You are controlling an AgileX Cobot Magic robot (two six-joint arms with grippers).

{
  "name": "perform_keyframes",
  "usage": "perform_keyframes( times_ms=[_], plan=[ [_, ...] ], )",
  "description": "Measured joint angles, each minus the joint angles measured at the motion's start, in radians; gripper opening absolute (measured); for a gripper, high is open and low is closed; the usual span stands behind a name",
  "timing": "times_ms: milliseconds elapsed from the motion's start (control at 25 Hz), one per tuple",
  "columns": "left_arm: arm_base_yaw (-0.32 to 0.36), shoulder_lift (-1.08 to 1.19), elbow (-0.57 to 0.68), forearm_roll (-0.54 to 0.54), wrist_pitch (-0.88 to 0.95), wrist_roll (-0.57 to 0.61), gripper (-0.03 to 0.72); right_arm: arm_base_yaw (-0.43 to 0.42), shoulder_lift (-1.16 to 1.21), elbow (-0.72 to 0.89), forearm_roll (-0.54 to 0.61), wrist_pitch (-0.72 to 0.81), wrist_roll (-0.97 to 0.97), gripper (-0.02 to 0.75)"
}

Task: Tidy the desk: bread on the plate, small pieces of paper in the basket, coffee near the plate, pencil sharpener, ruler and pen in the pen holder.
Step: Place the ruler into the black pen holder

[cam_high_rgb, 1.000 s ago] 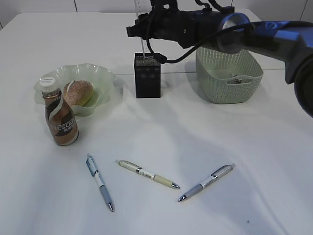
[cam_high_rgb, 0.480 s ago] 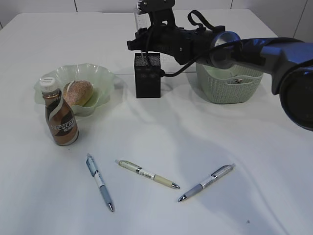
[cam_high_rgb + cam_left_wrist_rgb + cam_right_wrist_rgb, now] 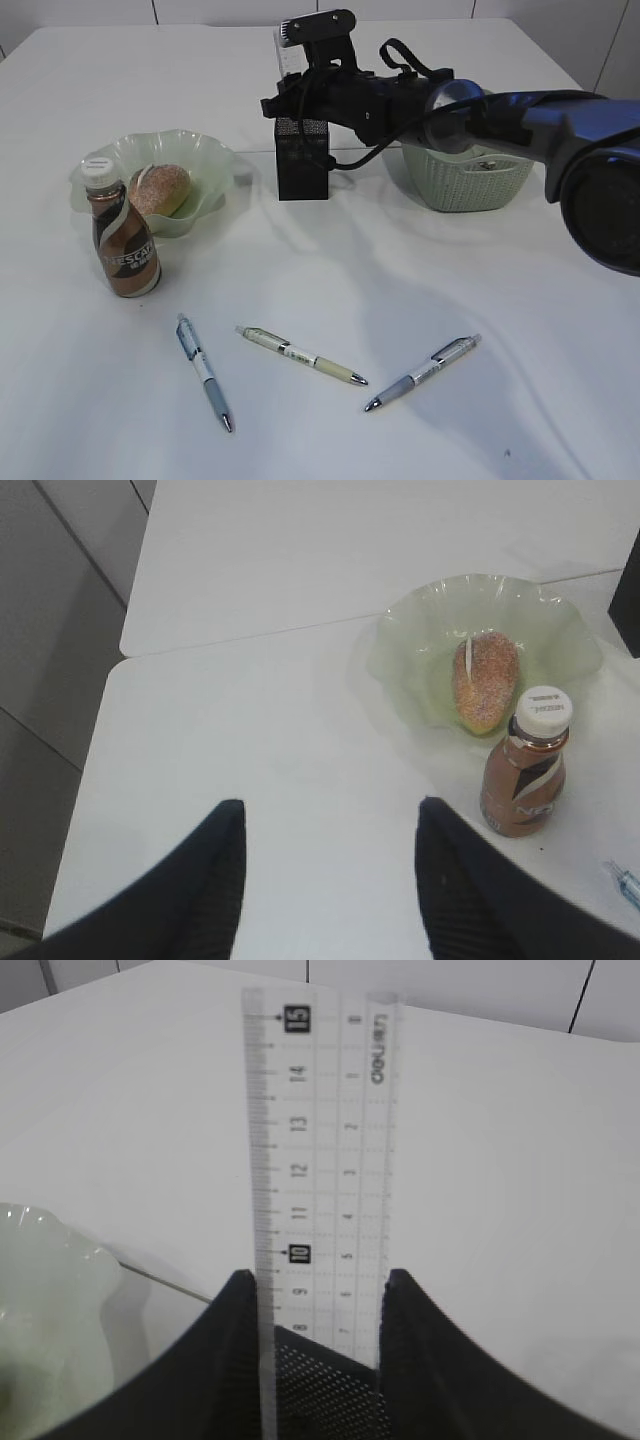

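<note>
arm (image 3: pixel 520 110): glossy dark blue-black shell | silver joint ring | black cables looped | fingers (image 3: pixel 232 1360): matte black, tapered

Right arm (image 3: pixel 480 100) crowds the back of the desk as open table lies in front.
The arm spans above the black pen holder (image 3: pixel 301 160) and green basket (image 3: pixel 468 175), blocking approach from above; a clear ruler (image 3: pixel 318 1150) stands upright between its fingers. The plate (image 3: pixel 205 165) and coffee bottle (image 3: pixel 122 235) fill the left; three pens (image 3: pixel 300 355) lie well apart on the near table.
</note>
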Motion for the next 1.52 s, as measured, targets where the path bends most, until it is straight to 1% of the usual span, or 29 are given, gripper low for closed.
perform_keyframes(
  times_ms=[280,520,760,840,880,920,1080,1320,1480,1520],
  plan=[
    [0.0,0.0,0.0,0.002,0.0,0.0,0.384,0.0,0.0,0.0,0.0,-0.004,0.0,0.299],
    [0.0,0.0,0.0,0.002,0.0,0.0,0.384,0.0,0.0,0.0,0.0,0.048,0.0,0.321],
    [0.0,0.0,0.0,0.002,0.0,0.0,0.384,0.0,0.0,0.0,0.0,0.055,0.0,0.425],
    [0.0,0.0,0.0,0.002,0.0,0.0,0.384,0.0,0.0,0.0,0.0,0.055,0.0,0.425],
    [0.0,0.0,0.0,0.002,0.0,0.0,0.384,0.0,0.0,0.0,0.0,0.06,0.0,0.442],
    [0.0,0.0,0.0,0.002,0.0,0.0,0.384,0.0,0.0,0.0,0.0,0.062,0.0,0.442],
    [0.0,0.0,0.0,0.002,0.0,0.0,0.384,0.0,-0.01,0.0,0.0,0.105,0.0,0.447],
    [0.0,0.0,0.0,0.002,0.0,0.0,0.384,0.0,-0.129,0.0,0.004,0.239,0.0,0.447],
    [0.0,0.0,0.0,0.002,0.0,0.0,0.384,0.0,-0.22,0.0,0.014,0.369,0.002,0.447],
    [0.0,0.0,0.0,0.002,0.0,0.0,0.384,0.0,-0.254,0.0,0.019,0.423,0.002,0.447]
  ],
)
